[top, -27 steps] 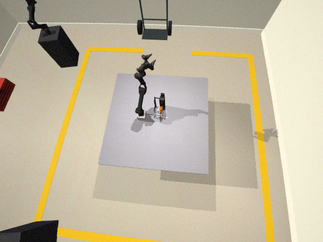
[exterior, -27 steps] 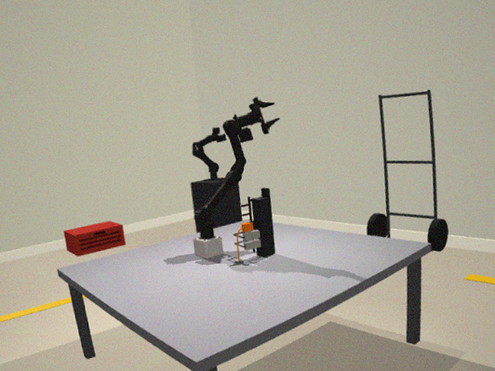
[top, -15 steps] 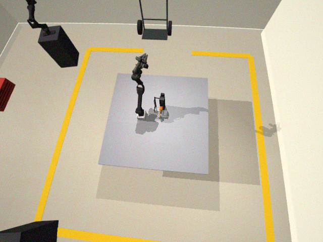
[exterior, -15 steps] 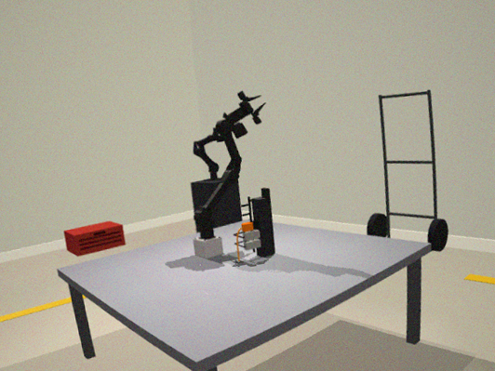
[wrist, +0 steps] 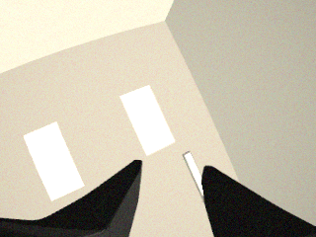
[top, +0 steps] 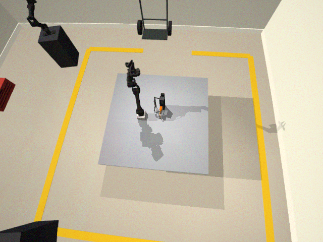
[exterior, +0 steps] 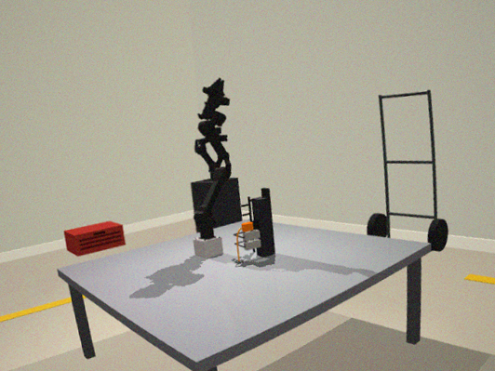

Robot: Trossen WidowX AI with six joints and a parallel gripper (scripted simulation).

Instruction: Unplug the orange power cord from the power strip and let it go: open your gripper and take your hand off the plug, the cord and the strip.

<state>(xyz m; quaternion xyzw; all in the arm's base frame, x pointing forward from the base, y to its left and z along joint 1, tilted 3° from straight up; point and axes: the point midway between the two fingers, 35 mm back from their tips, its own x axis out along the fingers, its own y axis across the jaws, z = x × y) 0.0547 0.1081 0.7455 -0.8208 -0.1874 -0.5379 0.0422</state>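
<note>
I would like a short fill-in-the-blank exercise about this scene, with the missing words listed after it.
1. The plug on the power strip is ____ in colour.
2. The arm's hand points ____, far above the strip.
3. The hand holds ____.
4. The hand truck stands on the ____.

Missing words: orange; upward; nothing; floor
</note>
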